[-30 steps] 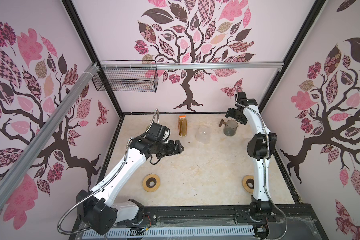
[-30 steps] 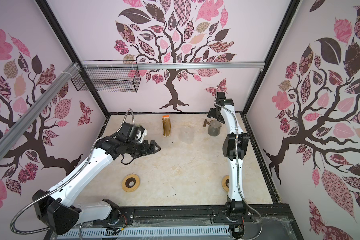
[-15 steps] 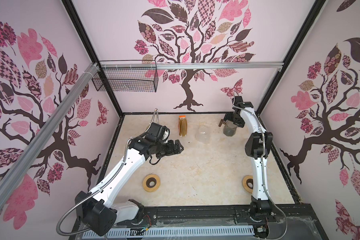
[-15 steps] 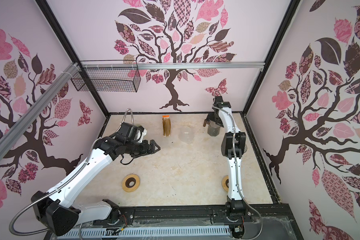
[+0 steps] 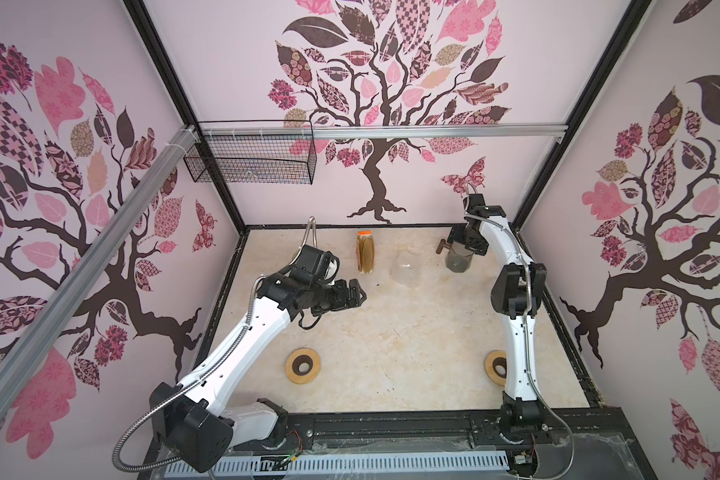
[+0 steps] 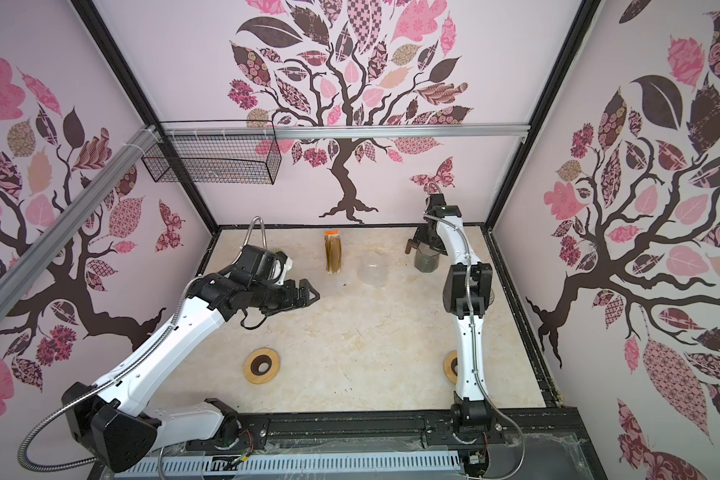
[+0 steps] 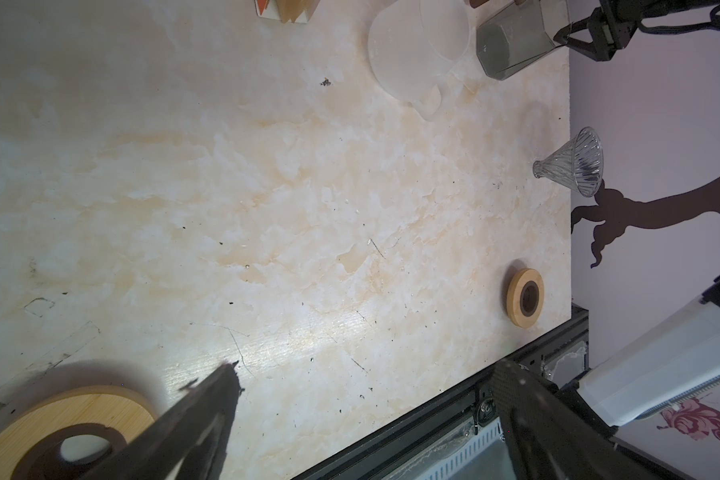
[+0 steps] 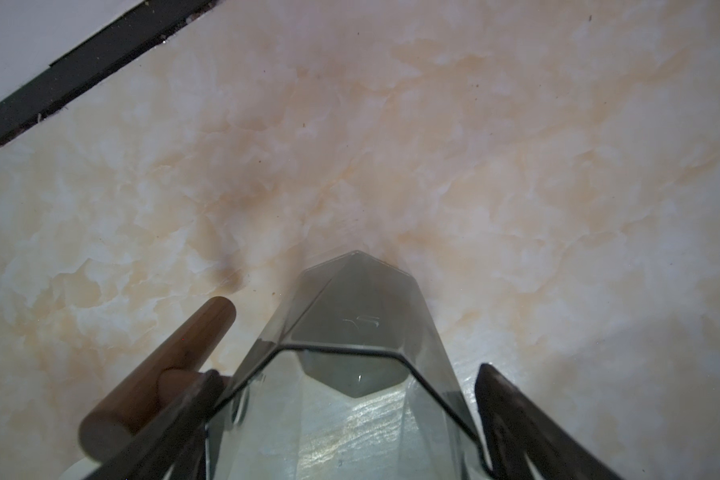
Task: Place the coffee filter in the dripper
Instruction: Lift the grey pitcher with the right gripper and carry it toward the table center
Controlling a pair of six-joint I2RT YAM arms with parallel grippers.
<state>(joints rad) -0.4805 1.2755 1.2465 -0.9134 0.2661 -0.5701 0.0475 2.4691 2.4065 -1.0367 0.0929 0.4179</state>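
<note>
Coffee filter stack: recorded standing on edge, counter 12 o'clock. Dripper: found upright, 3 o'clock edge. Left tool: jaws apart, pointed right over mid-counter. Right tool: jaws apart astride grey jug, 1 o'clock. Advised: single filter to be pinched at rim.

Left gripper held mid-air, jaws spread wide, right gripper far forward, low, jaws seemingly apart
</note>
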